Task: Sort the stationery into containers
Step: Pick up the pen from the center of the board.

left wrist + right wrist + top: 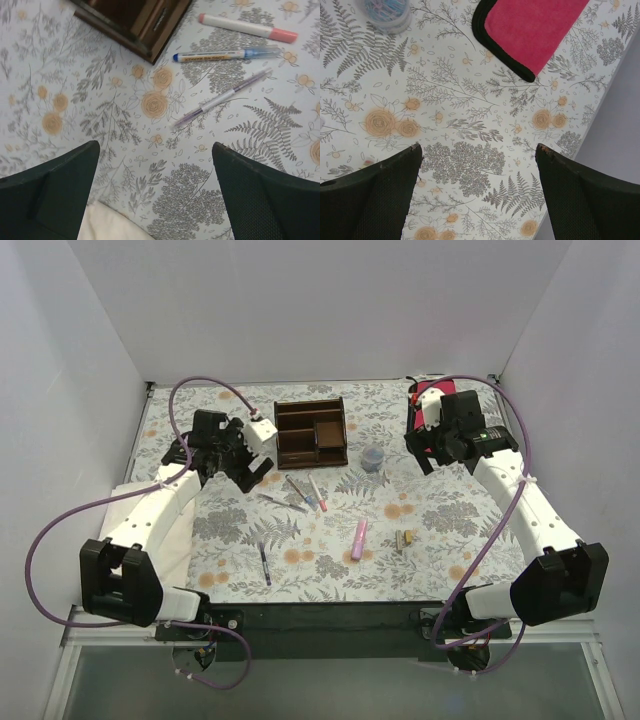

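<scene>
The dark brown organiser [311, 432] stands at the back centre; its corner shows in the left wrist view [135, 22]. Three thin pens lie in front of it: a white-and-pink one [247, 27], a blue one [227, 55] and a grey one [222, 97]. A black pen [265, 564], a fat pink marker [358, 538] and a small yellowish block [405, 538] lie nearer the front. The round cup [372, 458] also shows in the right wrist view [385, 12]. My left gripper [155, 146] is open and empty, above the mat left of the pens. My right gripper [479, 148] is open and empty, right of the cup.
A red cloth [530, 27] lies at the back right, partly under my right arm. A white sheet [150, 510] lies under my left arm at the mat's left edge. White walls close in three sides. The mat's right edge [600, 150] is close to the right gripper.
</scene>
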{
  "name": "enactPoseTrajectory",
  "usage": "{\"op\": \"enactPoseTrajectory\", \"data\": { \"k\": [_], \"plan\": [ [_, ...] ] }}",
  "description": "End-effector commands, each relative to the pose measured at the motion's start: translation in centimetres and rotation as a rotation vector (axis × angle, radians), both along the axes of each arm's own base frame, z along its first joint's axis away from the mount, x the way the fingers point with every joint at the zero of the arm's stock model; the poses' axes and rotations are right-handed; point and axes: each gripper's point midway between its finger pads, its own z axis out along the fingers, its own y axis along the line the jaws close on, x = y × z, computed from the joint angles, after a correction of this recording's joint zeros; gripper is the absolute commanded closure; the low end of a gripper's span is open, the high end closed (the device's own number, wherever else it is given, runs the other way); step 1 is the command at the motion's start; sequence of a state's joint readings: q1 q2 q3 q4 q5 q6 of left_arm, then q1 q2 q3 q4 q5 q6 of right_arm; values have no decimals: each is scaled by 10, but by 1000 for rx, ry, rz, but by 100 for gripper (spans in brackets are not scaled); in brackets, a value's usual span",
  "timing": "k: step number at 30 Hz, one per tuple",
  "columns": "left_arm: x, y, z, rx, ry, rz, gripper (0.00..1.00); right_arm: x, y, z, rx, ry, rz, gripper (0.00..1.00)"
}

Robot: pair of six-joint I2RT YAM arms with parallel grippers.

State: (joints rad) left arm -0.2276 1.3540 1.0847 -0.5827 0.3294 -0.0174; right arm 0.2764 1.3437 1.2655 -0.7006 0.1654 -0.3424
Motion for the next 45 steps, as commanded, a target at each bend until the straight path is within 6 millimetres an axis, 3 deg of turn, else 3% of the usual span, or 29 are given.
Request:
{"op": "enactPoseTrajectory", "data": {
  "k": [1,4,7,9,16,26,31,45],
  "plan": [
    [-11,-28,25,102,-121,-341,7,6,19,15,89,-39,50,2],
    [-24,-43,12,223,-170,-572,7,-2,26,16,65,-31,177,2],
    [-34,-54,-9,346,-155,-725,14,-10,39,16,86,-35,297,2],
    [-47,-60,-28,365,-58,-797,21,-19,45,11,108,-7,340,2],
    [-43,-89,-54,378,-28,-859,44,-31,57,3,176,40,374,3],
    [-48,-105,-84,374,93,-942,61,-39,62,-5,193,63,420,5],
    [-50,-101,-103,391,160,-945,63,-39,60,-5,187,58,419,5],
    [-46,-99,-134,413,182,-921,63,-43,60,-10,195,75,404,6]
  ]
}}
